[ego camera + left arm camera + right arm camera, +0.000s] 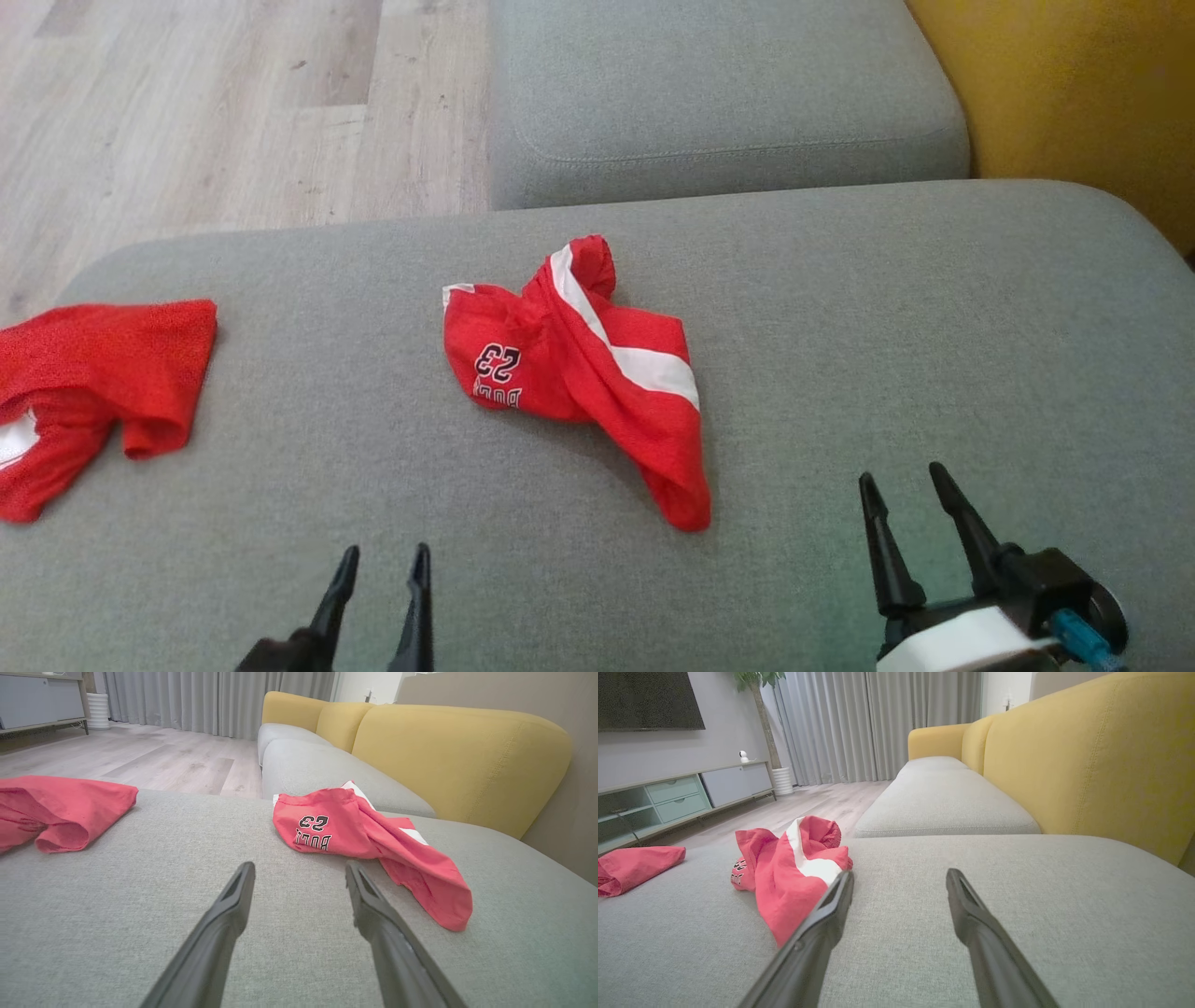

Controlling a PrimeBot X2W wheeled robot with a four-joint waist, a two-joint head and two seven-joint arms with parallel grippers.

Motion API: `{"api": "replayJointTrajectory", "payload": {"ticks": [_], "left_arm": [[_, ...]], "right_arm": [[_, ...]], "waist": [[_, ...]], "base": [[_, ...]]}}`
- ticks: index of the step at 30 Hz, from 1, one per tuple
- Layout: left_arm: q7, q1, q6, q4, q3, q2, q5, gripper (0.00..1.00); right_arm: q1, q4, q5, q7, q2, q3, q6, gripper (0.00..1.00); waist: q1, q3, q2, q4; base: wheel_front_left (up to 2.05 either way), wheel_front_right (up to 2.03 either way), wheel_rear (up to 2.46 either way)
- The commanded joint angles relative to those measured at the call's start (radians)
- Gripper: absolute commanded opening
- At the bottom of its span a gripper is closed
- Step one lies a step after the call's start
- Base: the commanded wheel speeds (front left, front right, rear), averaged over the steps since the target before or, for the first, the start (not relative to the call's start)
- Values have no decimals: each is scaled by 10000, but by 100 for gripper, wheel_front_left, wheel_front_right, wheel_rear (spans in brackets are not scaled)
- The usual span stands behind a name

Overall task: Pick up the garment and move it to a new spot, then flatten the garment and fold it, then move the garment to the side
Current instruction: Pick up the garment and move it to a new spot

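Facing garment (pixel 579 373) at frame centre, slanted upper-left to lower-right; left gripper (pixel 386 553), right gripper (pixel 902 474) below, wide open.

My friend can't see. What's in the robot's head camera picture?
A crumpled red garment with a white stripe and number 23 lies on a grey sofa. A second red garment lies at the left. The left gripper and right gripper are open below.

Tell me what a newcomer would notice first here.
The crumpled red garment with a white stripe and the number 23 lies in the middle of the grey cushion. A second red garment lies at its left edge. Nearer the robot, the left gripper and right gripper are open and hold nothing.
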Motion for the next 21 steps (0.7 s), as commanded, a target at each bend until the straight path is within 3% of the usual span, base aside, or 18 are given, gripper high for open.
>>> {"api": "replayJointTrajectory", "payload": {"ticks": [1,10,21], "left_arm": [[-123,-365,-26,-333,472,214,40,100],[-123,140,-80,-391,1185,390,-93,100],[-123,265,-305,-258,1466,222,70,100]], "right_arm": [[-331,-265,41,-12,-52,283,40,100],[-406,-68,39,18,-52,370,40,100],[-449,116,77,140,-52,316,40,100]], "waist": [[1,3,0,-5],[1,26,0,2],[1,42,0,82]], "base": [[0,0,0],[0,0,0],[0,0,0]]}}
